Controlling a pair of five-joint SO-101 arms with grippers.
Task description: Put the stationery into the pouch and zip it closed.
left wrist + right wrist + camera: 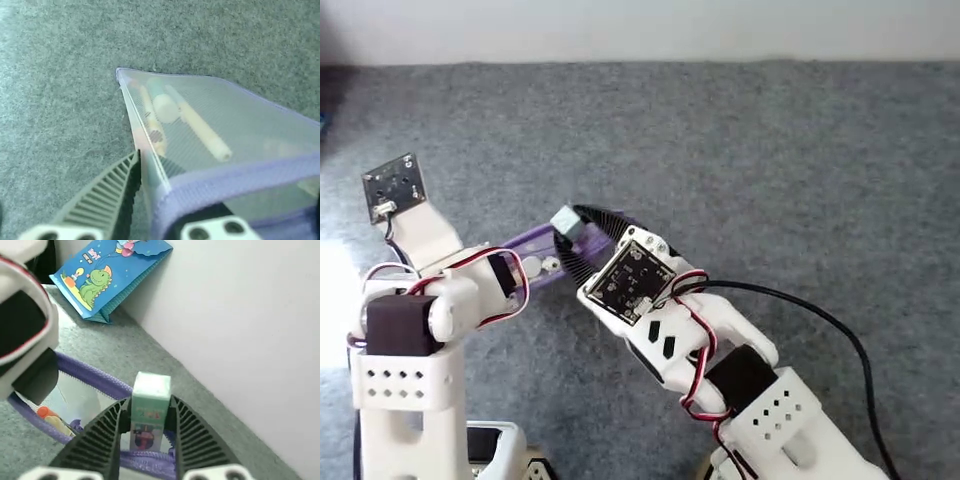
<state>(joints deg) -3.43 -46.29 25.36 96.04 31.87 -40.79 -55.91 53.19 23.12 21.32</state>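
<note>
A see-through pouch (528, 240) with purple trim lies between the two arms. My left gripper (160, 200) is shut on the pouch's (240, 130) purple zip edge; inside lie a yellow pencil (152, 125), a cream pen (200, 127) and a white cylinder (165, 107). My right gripper (149, 412) is shut on a small pale green box (150, 390) with a picture label, held upright over the pouch's open purple rim (95, 377). From above, the box (565, 222) sits at the right gripper's (582, 230) tip, just over the pouch's far end.
Grey carpet (770, 150) covers the table. A blue dinosaur gift bag (105, 275) leans against the white wall (240, 315). The left arm's body (22, 315) is close beside the pouch. A black cable (840, 330) trails from the right arm.
</note>
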